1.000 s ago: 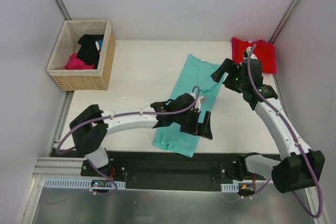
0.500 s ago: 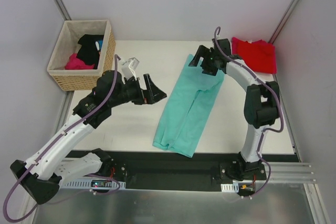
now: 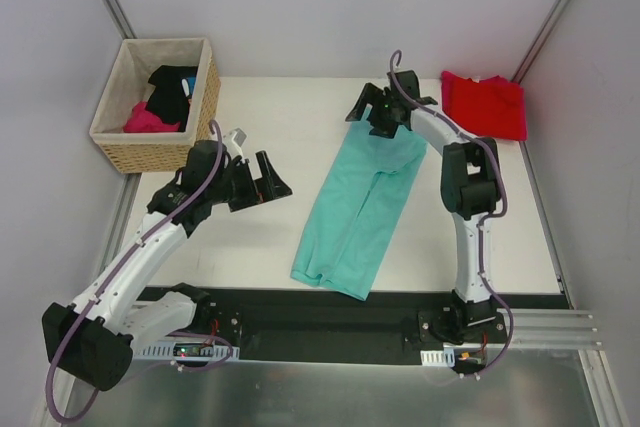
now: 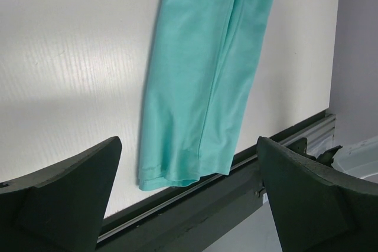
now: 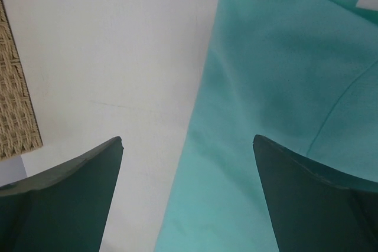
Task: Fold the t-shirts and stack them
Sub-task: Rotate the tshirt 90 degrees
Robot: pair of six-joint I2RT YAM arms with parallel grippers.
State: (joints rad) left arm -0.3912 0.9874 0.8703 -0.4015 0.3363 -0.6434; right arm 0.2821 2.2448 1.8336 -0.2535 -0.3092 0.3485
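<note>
Right gripper (image 3: 375, 112) hangs spread and empty over the far end of the teal pair of trousers (image 3: 355, 212) lying lengthwise on the table (image 3: 280, 117), left gripper (image 3: 262, 183) spread too; I judge it limp, light cotton, best pinched at corners.

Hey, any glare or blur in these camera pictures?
Top view: even light, sharp, only soft shadows on the white table. Left wrist view: a bright sheen on it beside the teal cotton trousers. Right wrist view: the dark gripper fingers look soft, close to the lens.
</note>
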